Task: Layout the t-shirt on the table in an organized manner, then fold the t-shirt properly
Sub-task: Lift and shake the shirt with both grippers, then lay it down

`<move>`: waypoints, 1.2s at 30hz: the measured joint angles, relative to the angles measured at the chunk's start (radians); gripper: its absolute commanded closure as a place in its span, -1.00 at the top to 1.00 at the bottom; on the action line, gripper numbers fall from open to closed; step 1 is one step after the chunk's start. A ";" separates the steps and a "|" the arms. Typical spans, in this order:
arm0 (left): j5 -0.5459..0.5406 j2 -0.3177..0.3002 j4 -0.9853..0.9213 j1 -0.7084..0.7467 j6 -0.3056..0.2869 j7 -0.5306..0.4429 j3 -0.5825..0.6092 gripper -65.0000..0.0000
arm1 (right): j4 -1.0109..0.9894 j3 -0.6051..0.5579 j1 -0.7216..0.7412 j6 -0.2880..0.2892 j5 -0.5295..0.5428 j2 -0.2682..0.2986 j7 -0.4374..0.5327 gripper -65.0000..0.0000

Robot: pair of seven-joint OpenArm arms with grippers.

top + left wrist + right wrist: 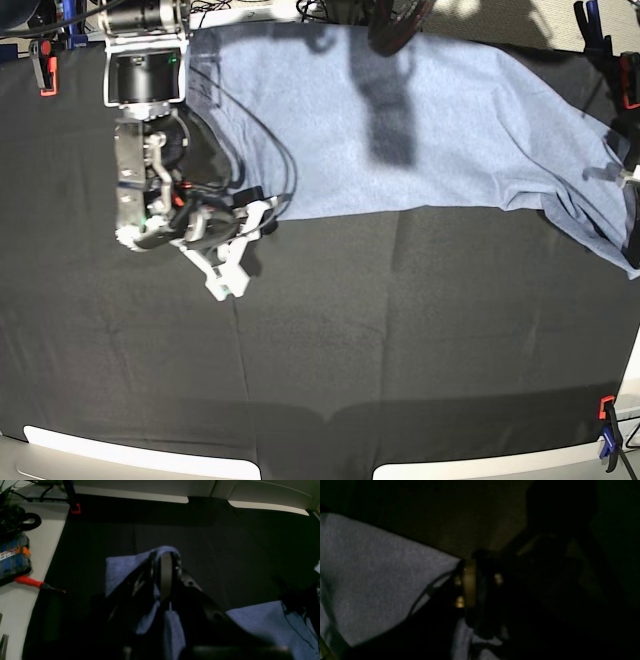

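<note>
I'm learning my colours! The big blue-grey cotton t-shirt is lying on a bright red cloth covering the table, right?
Not quite. The blue-grey cotton t-shirt is lying on a black cloth covering the table, not a red one. The base view shows this. The small clamps at the edges have red on them.

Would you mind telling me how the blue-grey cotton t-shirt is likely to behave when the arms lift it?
The blue-grey cotton t-shirt will probably sag limply: it already lies creased on the black-clothed table. It looks thin, so likely light. Fabric bunches between the left gripper jaws, so it should hold without slipping.

black-clothed table (400,340), t-shirt (400,130) spread on it
</note>
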 measured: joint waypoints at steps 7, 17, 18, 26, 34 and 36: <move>0.023 0.000 0.000 0.000 0.000 0.000 0.000 -1.00 | 0.242 -0.005 -0.035 0.026 -0.045 -0.001 -0.051 -1.00; 0.030 0.001 0.000 0.003 0.000 0.000 0.000 -1.00 | 0.821 0.157 -0.268 0.034 -0.032 0.089 -0.037 -1.00; 0.031 0.002 0.000 0.003 0.000 0.001 0.000 -1.00 | 0.876 0.204 -0.279 0.033 -0.016 0.100 -0.011 -1.00; -0.014 0.003 0.000 0.043 -0.004 0.007 -0.010 -1.00 | 0.995 0.666 -0.393 0.049 0.254 0.166 -0.014 -1.00; -0.122 0.003 0.169 0.125 -0.010 0.058 -0.167 -1.00 | 1.001 1.071 -0.410 0.110 0.629 0.169 -0.034 -1.00; -0.139 0.000 0.243 0.143 -0.010 0.080 -0.211 -1.00 | 1.001 1.138 -0.428 0.122 0.679 0.170 -0.034 -1.00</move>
